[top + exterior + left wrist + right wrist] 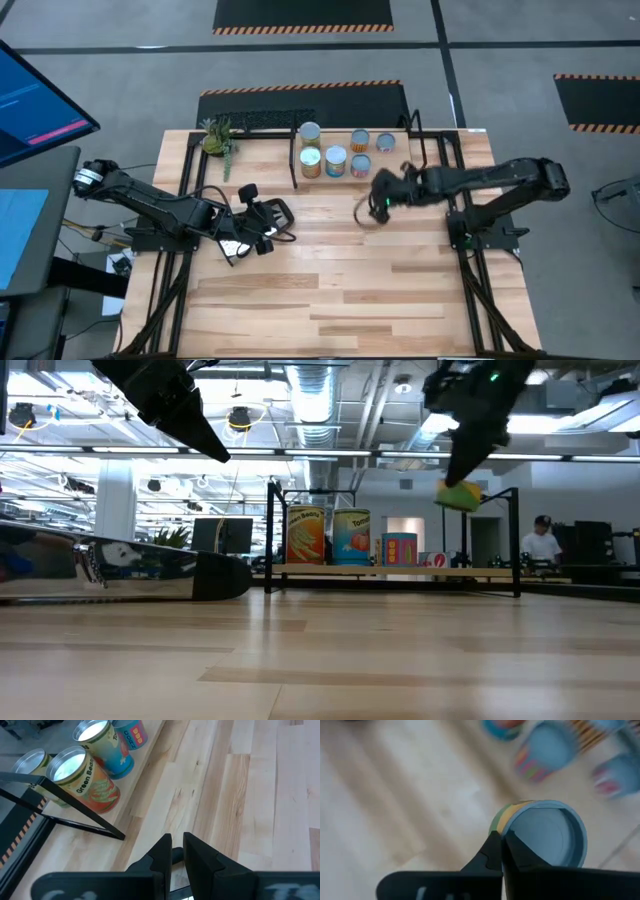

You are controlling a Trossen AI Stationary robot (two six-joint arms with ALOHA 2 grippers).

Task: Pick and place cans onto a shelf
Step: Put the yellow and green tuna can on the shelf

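Several cans (335,160) stand at the table's far middle, on and around the low wooden shelf (480,572) with black wire legs; they also show in the left wrist view (82,777). My right gripper (378,203) is shut on one more can (458,495), yellow-green with a blue-grey top (545,835), held in the air in front of the shelf. My left gripper (175,854) is shut and empty over the table's left middle (272,215). My right gripper pinches the can's top rim (504,831) between its two fingers, one on the outer wall and one on the recessed lid. The fingers come from above, slanting down. The can hangs tilted below them, clear of the table.
A small potted plant (218,138) stands at the table's far left. A dark perforated flat object (262,120) lies behind the table's far edge. Bare wood (340,280) fills the near half. A person (543,540) stands in the room behind.
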